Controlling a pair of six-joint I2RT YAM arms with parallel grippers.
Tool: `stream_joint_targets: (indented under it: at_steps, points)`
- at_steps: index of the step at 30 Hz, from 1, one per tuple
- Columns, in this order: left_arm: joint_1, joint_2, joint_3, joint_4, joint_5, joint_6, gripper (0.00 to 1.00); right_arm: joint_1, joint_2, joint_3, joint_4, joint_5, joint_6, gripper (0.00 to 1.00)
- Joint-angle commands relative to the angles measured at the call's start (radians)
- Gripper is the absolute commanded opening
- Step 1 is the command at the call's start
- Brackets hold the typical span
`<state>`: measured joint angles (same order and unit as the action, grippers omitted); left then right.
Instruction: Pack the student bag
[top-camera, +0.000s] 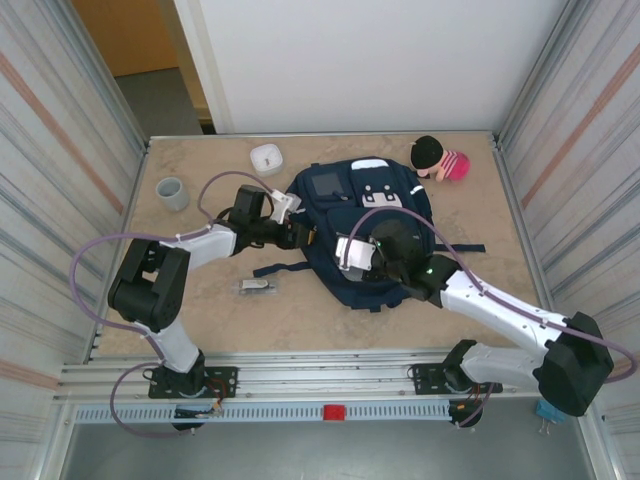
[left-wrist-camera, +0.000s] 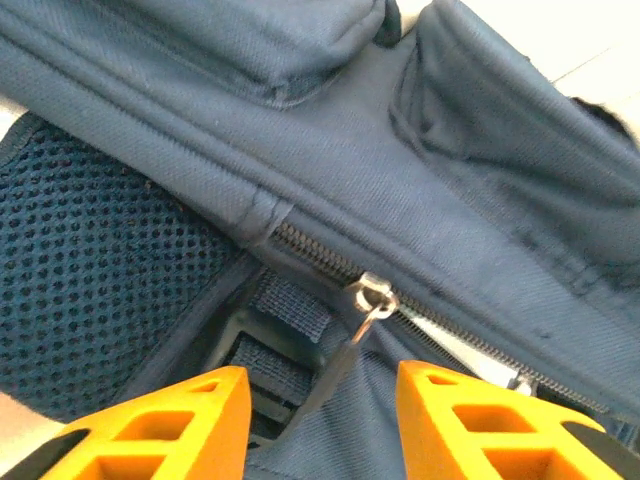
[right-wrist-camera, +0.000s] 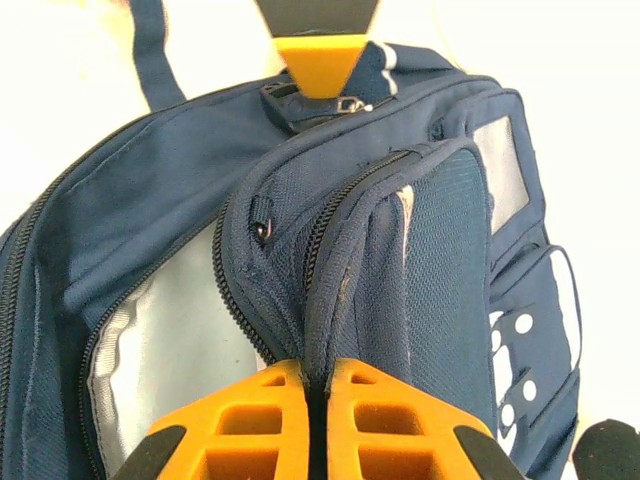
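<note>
1. Beige stone-patterned table (top-camera: 200, 310) stands between striped side walls, and two arms reach in from its near edge.
2. The student bag (top-camera: 340, 205) lies flat near the middle of the table, a little to the right. It is navy blue with white marks on the front, and it is the biggest thing there.
3. The left gripper (left-wrist-camera: 322, 385) is at the left side of the bag, close to a seam with a zipper. Its orange fingers (left-wrist-camera: 180, 420) stand clearly apart, about half open, and they grip nothing.
4. A metal zipper slider (left-wrist-camera: 372, 296) sits just above that gap. Its dark pull (left-wrist-camera: 335, 365) hangs down toward the space between the fingers; I cannot tell if it touches one of them.
5. A dark mesh panel (left-wrist-camera: 90, 290) of the bag is to the left of the zipper in this wrist view.
6. The right gripper (right-wrist-camera: 315, 375) is over the lower middle of the bag. Its fingers are pressed together on a raised fold of navy fabric at the edge of a pocket, beside an open zipper.
7. A pale lining (right-wrist-camera: 175, 330) shows in the unzipped opening to the left of this fold.
8. A grey cup (top-camera: 172, 192) stands at the back left, and a small white dish (top-camera: 266, 158) stands near the back edge.
9. A black and pink plush toy (top-camera: 440, 160) lies just beside the top right of the bag.
10. A small metal object (top-camera: 257, 286) lies on the table near the bag's lower left.
</note>
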<state>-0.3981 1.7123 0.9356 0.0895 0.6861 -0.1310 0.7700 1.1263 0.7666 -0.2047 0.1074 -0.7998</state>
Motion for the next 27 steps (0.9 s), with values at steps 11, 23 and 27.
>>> stream_joint_targets:
  at_steps: [11,23,27]
  points:
    - [-0.021,0.037,0.01,0.061,0.144,0.18,0.58,-0.048,-0.045,0.101,-0.038,-0.089,-0.027,0.0]
    - [-0.027,0.098,0.037,0.121,0.129,0.201,0.23,-0.067,-0.05,0.108,-0.041,-0.109,0.002,0.0]
    - [-0.035,0.071,0.022,0.134,0.162,0.208,0.06,-0.084,-0.043,0.108,-0.042,-0.107,0.017,0.0]
